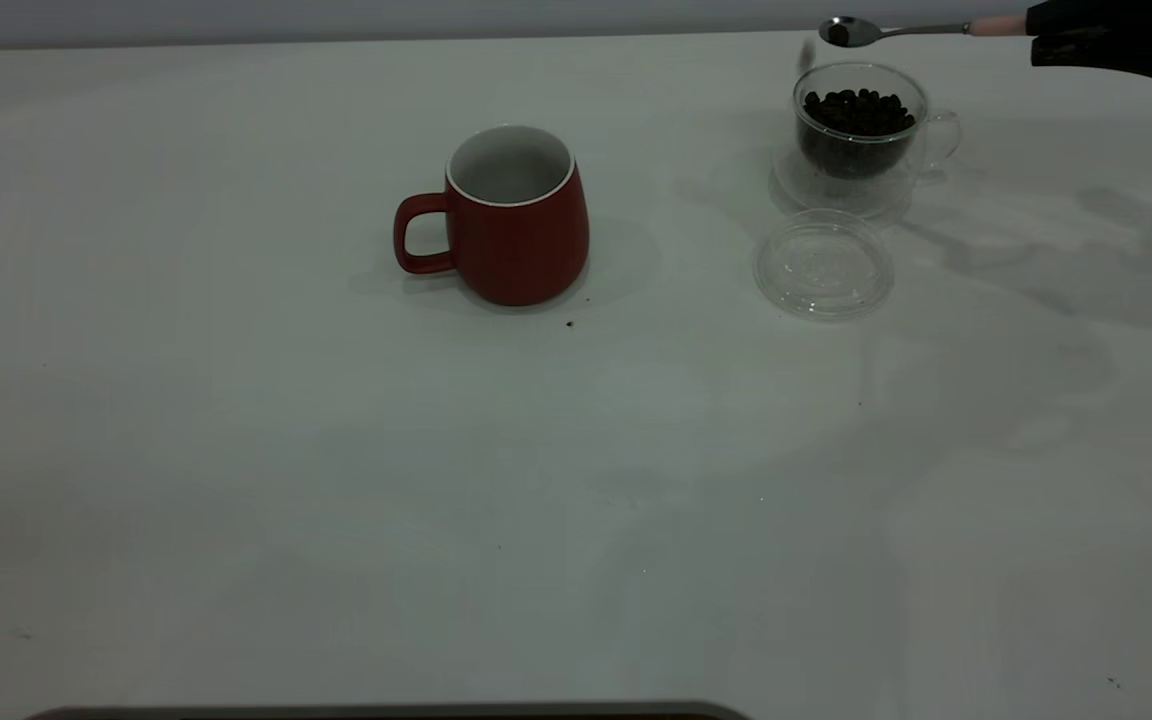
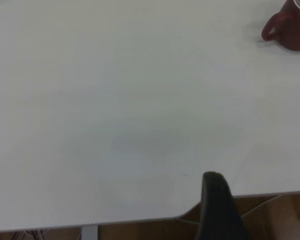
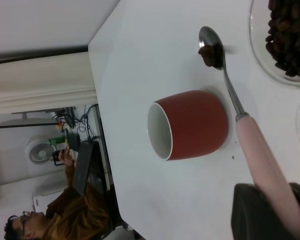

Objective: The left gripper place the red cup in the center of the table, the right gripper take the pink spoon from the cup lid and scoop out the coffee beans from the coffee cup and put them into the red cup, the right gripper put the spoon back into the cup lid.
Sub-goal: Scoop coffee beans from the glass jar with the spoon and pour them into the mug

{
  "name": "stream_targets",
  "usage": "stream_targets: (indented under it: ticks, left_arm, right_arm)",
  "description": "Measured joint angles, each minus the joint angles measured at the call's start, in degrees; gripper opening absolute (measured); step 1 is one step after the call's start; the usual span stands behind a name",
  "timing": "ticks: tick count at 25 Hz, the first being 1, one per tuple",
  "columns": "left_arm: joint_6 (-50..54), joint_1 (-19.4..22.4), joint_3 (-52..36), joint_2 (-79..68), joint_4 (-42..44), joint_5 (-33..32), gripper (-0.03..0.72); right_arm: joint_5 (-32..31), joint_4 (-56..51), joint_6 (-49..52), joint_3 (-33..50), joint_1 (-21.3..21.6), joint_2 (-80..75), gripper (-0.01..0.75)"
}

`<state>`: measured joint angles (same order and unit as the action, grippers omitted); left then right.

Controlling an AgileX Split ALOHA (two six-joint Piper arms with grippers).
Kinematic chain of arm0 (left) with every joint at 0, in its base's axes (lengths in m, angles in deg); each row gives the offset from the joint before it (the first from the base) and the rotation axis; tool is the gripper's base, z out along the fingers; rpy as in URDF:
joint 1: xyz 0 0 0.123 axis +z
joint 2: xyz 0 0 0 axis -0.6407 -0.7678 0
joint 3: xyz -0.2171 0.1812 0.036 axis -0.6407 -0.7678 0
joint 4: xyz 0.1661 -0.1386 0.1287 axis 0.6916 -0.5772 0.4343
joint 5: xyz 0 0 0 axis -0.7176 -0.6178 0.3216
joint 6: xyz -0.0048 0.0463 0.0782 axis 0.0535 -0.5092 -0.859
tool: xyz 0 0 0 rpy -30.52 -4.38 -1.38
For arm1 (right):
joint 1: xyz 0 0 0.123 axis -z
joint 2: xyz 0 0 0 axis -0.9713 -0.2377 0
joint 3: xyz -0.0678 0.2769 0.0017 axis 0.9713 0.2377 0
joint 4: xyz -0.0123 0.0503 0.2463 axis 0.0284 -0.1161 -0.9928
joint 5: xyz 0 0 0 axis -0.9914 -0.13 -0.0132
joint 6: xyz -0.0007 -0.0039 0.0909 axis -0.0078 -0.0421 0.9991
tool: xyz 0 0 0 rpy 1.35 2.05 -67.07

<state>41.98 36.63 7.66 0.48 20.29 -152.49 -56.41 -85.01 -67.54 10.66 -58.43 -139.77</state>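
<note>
Closest to my exterior cam is just bare white table (image 1: 336, 520), a bit scuffed, with a few dark specks near the red cup (image 1: 506, 215). That cup sits upright about mid-table, handle pointing toward the left arm's side, white inside, and I can't see any beans in it. My right gripper (image 1: 1056, 35) is clenched on the pink spoon (image 1: 921, 29) up at the far right. Its long axis runs roughly level, bowl end aimed toward the red cup, with a couple of coffee beans (image 3: 210, 54) riding in it. It hovers over the glass coffee cup (image 1: 861, 125), which is full of beans. Just in front of that lies the clear cup lid (image 1: 824, 264), flat. Left claw (image 2: 215, 205) hangs at the table edge; it's empty, but I can't tell whether it's open or closed. Off the table's end, someone's sitting at a laptop (image 3: 85, 170).
</note>
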Motion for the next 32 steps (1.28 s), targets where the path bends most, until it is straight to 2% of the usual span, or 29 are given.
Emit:
stream_targets:
  ticks: [22,32]
  left_arm:
    - [0.08,0.00,0.00,0.00,0.05,0.00,0.492]
    - [0.08,0.00,0.00,0.00,0.05,0.00,0.492]
  right_arm:
    - [0.11,-6.02,-2.03,-0.07,-19.19,0.00,0.114]
    - [7.92,-8.74,-7.46,-0.07,-25.11,0.00,0.114]
